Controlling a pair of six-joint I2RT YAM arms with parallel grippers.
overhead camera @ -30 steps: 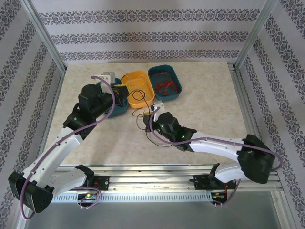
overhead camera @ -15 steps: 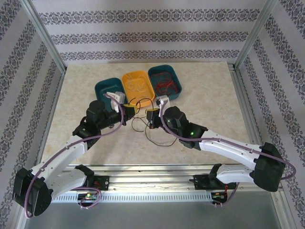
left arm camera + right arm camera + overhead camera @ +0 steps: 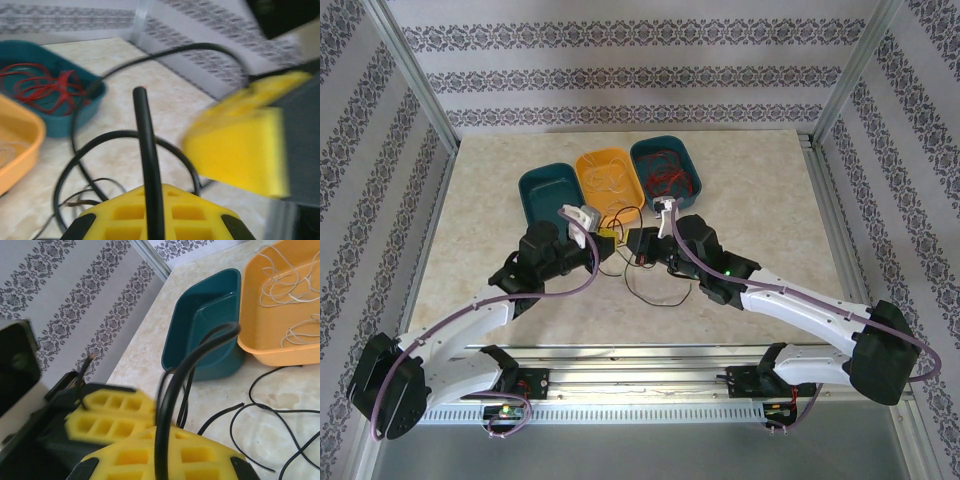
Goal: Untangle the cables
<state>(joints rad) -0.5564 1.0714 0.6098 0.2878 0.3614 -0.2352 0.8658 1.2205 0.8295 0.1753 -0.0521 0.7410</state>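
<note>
The cables are sorted by colour. Red ones (image 3: pixel 665 172) lie in the right teal tray (image 3: pixel 692 160), and white ones (image 3: pixel 285 287) lie in the orange tray (image 3: pixel 588 165). Loose black ones (image 3: pixel 650 292) trail on the table below the grippers. My left gripper (image 3: pixel 604 240) and right gripper (image 3: pixel 640 246) almost touch at mid-table. In the left wrist view the left gripper (image 3: pixel 152 192) is shut on a black cable (image 3: pixel 146 135) that rises between its yellow pads. The right gripper (image 3: pixel 162 436) is shut on a black cable (image 3: pixel 175 385) that arches towards the trays.
The left teal tray (image 3: pixel 535 188) holds nothing that I can see. All three trays stand in a row just behind the grippers. Aluminium posts and patterned walls close in the table on three sides. Open tabletop lies to the right and left of the arms.
My left gripper has come off the left teal tray, towards me and to the right, drawing its black cable along. The right gripper shifted slightly; the two now nearly touch.
</note>
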